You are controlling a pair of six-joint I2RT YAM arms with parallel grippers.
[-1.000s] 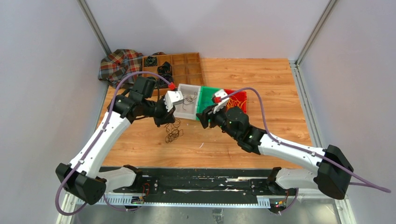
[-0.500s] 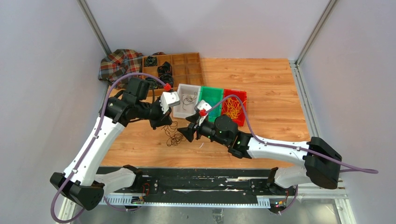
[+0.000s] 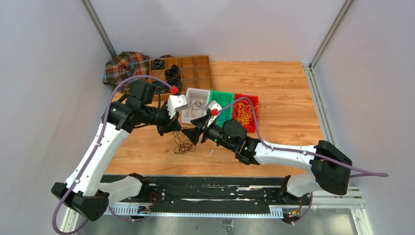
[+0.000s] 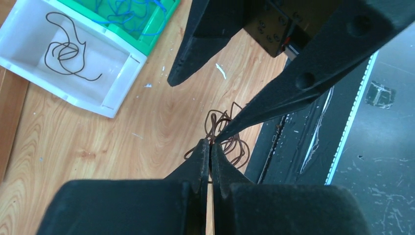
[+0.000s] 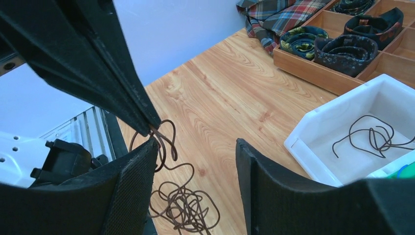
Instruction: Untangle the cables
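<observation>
Left wrist view, my left gripper: clamped on one brown strand above the tangle.
My right gripper: fingers apart, one beside that strand, holding nothing.
Done: freed cables lie in white bin, green bin, red bin.
Left, as I judge: the tabletop tangle.

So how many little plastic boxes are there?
3, side by side in a row: the white box on the left, the green box in the middle, the red box on the right. The right arm covers part of the green one.
</observation>
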